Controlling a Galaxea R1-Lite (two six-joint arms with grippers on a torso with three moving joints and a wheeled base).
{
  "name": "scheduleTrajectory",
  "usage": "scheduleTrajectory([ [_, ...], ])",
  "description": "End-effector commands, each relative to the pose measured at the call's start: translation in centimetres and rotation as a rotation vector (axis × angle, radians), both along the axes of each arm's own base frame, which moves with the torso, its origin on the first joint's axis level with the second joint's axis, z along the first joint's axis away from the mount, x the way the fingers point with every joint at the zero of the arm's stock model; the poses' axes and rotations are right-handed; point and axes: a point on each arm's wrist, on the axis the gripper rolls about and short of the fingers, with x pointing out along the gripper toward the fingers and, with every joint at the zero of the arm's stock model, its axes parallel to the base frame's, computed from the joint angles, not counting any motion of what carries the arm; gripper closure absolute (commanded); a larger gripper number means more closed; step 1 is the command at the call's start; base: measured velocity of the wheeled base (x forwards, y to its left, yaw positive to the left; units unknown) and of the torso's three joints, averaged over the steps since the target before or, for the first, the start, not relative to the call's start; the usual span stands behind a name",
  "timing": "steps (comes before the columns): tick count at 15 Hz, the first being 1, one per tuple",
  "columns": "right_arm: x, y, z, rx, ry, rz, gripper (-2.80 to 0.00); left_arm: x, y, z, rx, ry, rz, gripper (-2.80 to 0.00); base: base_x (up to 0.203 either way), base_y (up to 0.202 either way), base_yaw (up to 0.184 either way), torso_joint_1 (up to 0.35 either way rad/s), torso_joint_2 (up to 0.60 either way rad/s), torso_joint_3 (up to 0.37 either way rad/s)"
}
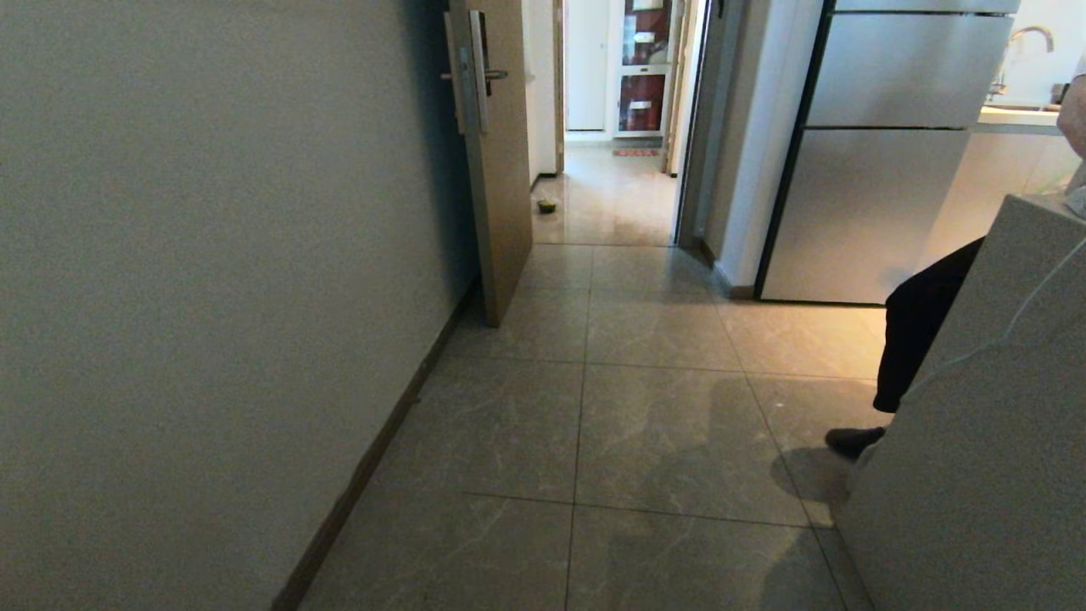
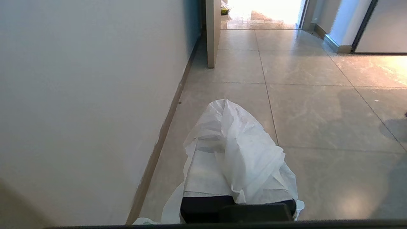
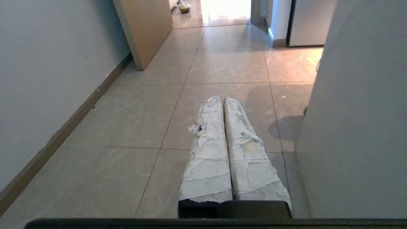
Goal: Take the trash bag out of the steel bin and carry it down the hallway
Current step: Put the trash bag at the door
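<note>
Hallway [image 1: 611,407] fills the head view: tiled floor, a wall on the left, an open door [image 1: 496,161] ahead, a fridge [image 1: 882,170] on the right, and a person's leg [image 1: 920,335] beside a pale panel [image 1: 984,407]. Neither arm shows here, nor the bin.

Left wrist view: the left end effector [image 2: 237,178] is clenched on the bag [image 2: 241,143], thin white plastic bunched over and between its taped fingers [image 2: 203,178] and draping past them. It hangs over the floor, near the wall's skirting.

Right wrist view: the right end effector [image 3: 227,146] is clenched too, its two taped fingers [image 3: 210,152] pressed together with nothing between them, idle over the tiles beside the pale panel.

Judging from this, the bag is out and the carry is underway. The film looks slippery and thin, so a jolt could let it slide out or tear. The door edge narrows the path, and the person stands close on the right; a drifting base could clip either.
</note>
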Motion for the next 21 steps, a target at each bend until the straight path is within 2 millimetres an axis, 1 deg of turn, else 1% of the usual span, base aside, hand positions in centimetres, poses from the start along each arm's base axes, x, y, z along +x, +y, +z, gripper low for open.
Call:
scheduleTrajectory([
  [1, 0.00, 0.00, 0.01, 0.000, -0.001, 0.000, 0.00, 0.00, 0.00, 0.05, 0.000, 0.000, 0.002, 0.00, 0.182, 0.000, 0.006, 0.007, 0.00, 0.002],
  [21, 0.00, 0.00, 0.01, 0.000, -0.001, 0.000, 0.00, 0.00, 0.00, -0.01, -0.009, 0.002, 0.002, 0.00, 0.190, 0.000, 0.001, 0.002, 0.00, 0.002],
])
